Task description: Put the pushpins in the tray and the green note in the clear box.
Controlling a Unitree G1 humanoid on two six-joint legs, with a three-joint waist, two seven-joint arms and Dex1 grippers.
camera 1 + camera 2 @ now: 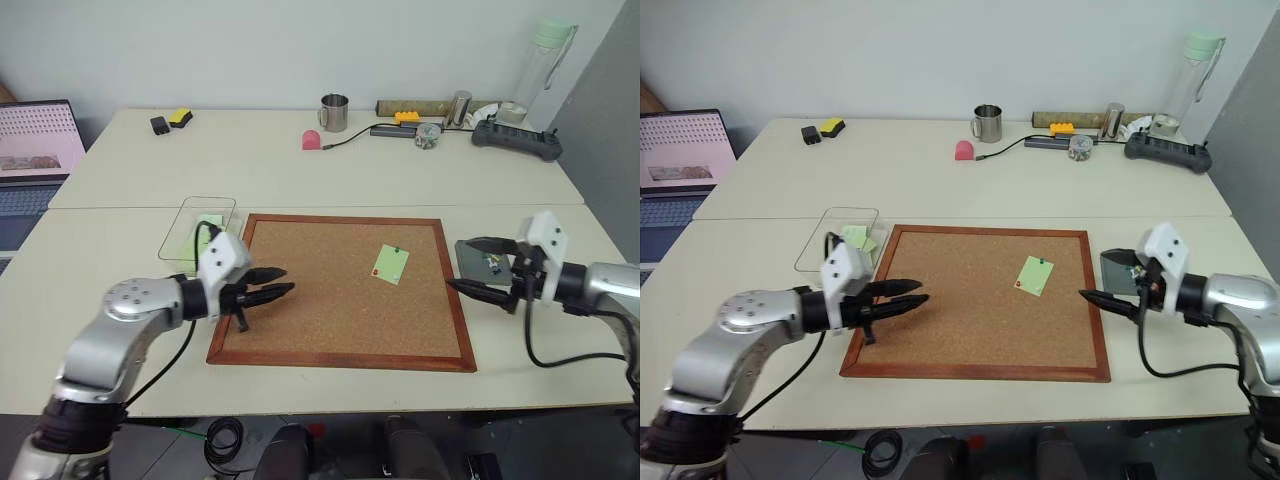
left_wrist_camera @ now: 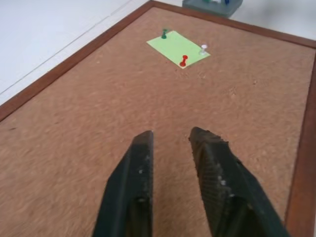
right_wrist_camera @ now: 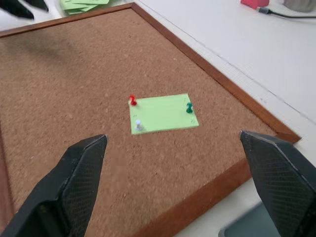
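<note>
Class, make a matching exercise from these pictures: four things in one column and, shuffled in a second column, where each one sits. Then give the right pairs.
Things
1. green note
2. metal cup
3. tray
4. clear box

Places
A. beside the cork board, on the right claw's side
B. far across the table, near the wall
C. pinned on the cork board
D. beside the cork board, on the left claw's side

Pairs: 1-C, 2-B, 3-A, 4-D

No text, label, brand, number or sign can be read on anything in these views
</note>
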